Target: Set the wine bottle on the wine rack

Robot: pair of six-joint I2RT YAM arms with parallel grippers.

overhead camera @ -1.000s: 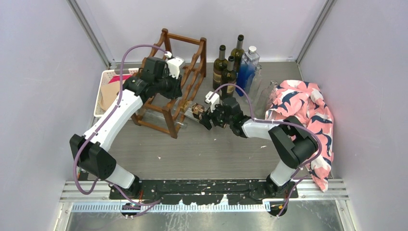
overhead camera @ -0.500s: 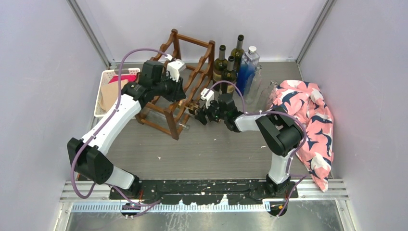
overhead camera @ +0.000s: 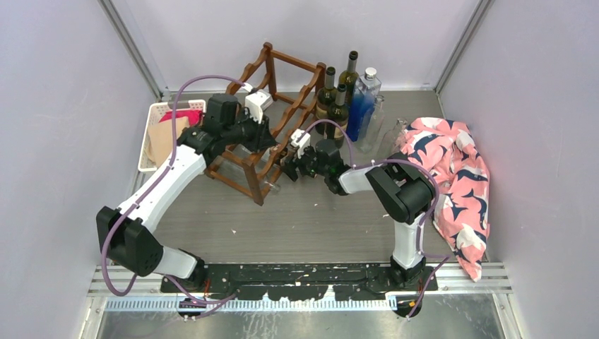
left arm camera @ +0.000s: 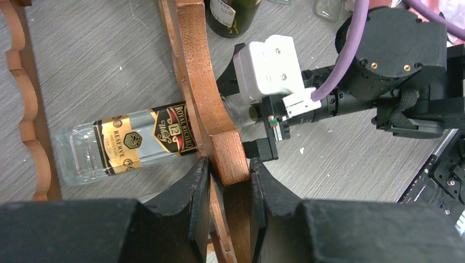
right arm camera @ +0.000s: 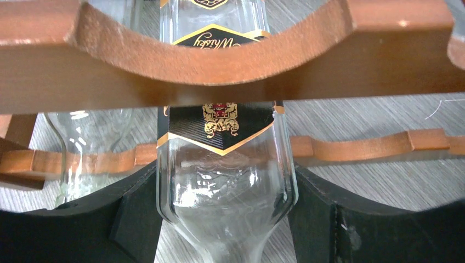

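The dark reddish-brown wine rack (overhead camera: 289, 65) stands at the back centre of the table. My left gripper (left arm camera: 226, 164) is shut on one of its wooden rails (left arm camera: 200, 71), its black fingers (left arm camera: 194, 186) pressed on both sides of the wood. My right gripper (right arm camera: 227, 186) is shut on the shoulder of a clear glass wine bottle (right arm camera: 227, 164) with a black and gold label. The bottle (left arm camera: 126, 142) lies on its side, its body pushed under a scalloped rail into the rack's lower level. In the top view, the right gripper (overhead camera: 289, 162) sits at the rack's right side.
Three dark bottles (overhead camera: 332, 99) and a blue-tinted clear bottle (overhead camera: 364, 99) stand to the right of the rack. A second clear glass bottle (right arm camera: 88, 148) lies inside the rack. A white basket (overhead camera: 159, 131) sits at the left, and a pink patterned cloth (overhead camera: 445, 162) at the right.
The left gripper has pulled the rack's top to the right. The right gripper has moved left and farther back, carrying the bottle deeper into the rack.
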